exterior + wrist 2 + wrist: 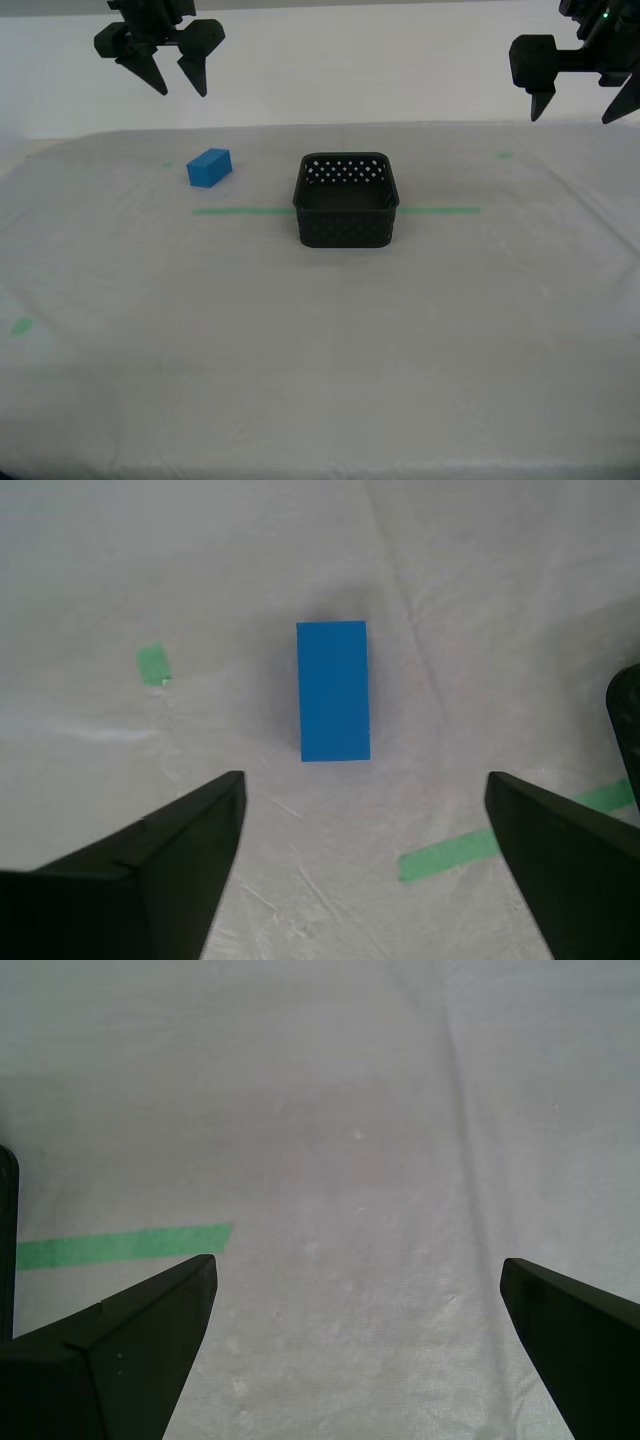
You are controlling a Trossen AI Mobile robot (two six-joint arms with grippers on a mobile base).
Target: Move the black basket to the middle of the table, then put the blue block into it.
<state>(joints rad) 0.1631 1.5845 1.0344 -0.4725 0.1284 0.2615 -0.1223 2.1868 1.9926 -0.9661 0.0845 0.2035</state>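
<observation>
The black basket (345, 228) stands upright on the table (320, 360), near the middle, across a thin green tape line (240, 211). The blue block (209, 167) lies on the cloth toward the exterior view's left of the basket, apart from it. My second gripper (180, 88) hangs open high above the block. In its wrist view the blue block (333, 690) lies beyond the open second gripper (365, 780), and a sliver of the basket (628, 720) shows. My first gripper (572, 115) hangs open high at the exterior view's right. The first gripper (358, 1260) is over bare cloth, with the basket's edge (6, 1230) beside it.
Small green tape bits lie on the cloth: one (20, 326) near the exterior view's left edge, one (505, 154) at the far right. The tape line's end (120, 1245) shows below my first gripper. A tape bit (153, 664) lies beside the block.
</observation>
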